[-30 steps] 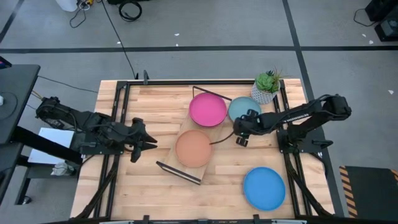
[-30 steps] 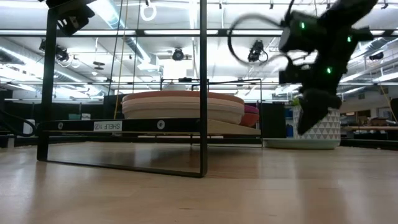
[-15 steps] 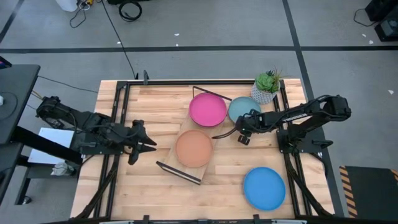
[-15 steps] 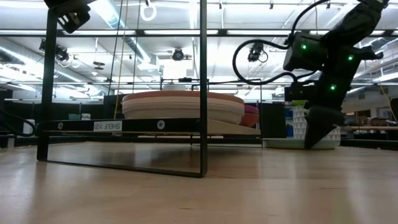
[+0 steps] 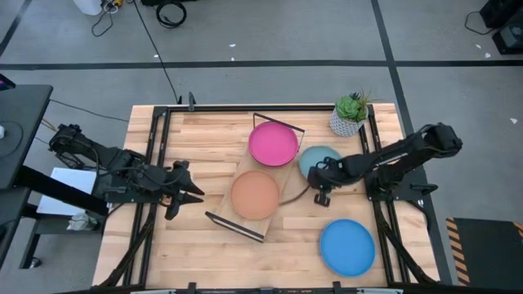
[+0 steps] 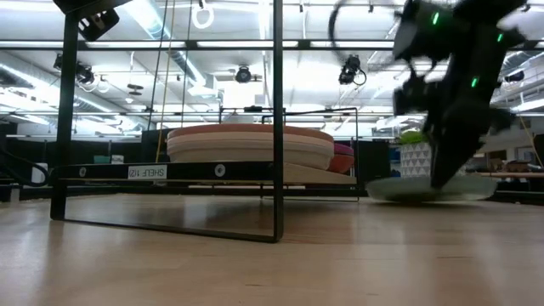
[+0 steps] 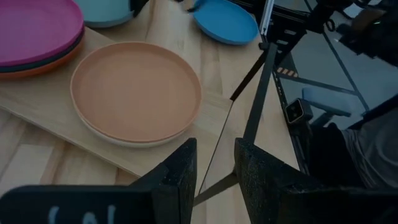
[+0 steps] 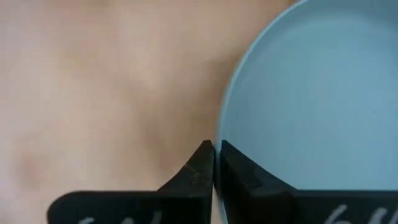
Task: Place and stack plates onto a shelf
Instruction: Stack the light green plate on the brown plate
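Note:
On the shelf [image 5: 225, 212] a pink plate [image 5: 274, 144] tops a stack of other plates, and a tan plate [image 5: 255, 194] tops another. A light blue plate [image 5: 320, 159] lies on the table right of the shelf, with my right gripper [image 5: 320, 181] shut on its near edge. Near the table's front right lies a bright blue plate [image 5: 347, 247]. My left gripper [image 5: 189, 189] waits open left of the shelf, with nothing between its fingers [image 7: 180, 180]. My right gripper pinches the light blue plate's rim [image 8: 222, 134] at its near edge, one finger inside the rim and one outside. The fingers [image 6: 444, 161] come from above, pointing down. Whether the plate [image 6: 416, 189] rests on the table or hangs just above it does not show.
A potted plant [image 5: 349, 116] stands at the far right, behind the light blue plate. The shelf's black wire frame [image 6: 277, 119] rises over the board. Bare tabletop lies between the light blue and bright blue plates and at the table's left part.
My right gripper has come down onto the light blue plate's rim and moved toward the table's near edge. The plate has gone with it, away from the potted plant and toward the near edge.

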You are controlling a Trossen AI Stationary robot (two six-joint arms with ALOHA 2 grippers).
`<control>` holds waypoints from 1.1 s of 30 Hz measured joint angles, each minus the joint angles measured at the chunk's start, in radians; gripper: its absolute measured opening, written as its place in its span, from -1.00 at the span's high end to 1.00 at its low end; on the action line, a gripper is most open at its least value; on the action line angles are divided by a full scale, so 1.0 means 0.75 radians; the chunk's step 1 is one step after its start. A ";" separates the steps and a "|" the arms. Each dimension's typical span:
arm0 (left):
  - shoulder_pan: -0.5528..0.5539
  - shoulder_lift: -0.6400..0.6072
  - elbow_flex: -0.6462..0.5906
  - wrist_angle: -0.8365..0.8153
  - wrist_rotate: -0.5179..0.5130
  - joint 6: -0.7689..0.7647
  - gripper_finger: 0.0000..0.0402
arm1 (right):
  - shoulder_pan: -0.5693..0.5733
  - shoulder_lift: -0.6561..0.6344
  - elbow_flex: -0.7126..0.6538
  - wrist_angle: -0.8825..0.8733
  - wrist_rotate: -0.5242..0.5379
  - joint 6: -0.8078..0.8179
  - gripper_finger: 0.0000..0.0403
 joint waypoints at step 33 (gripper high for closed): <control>0.000 0.000 0.000 -0.013 -0.176 -0.157 0.43 | 0.364 0.612 0.930 0.141 0.112 -1.097 0.84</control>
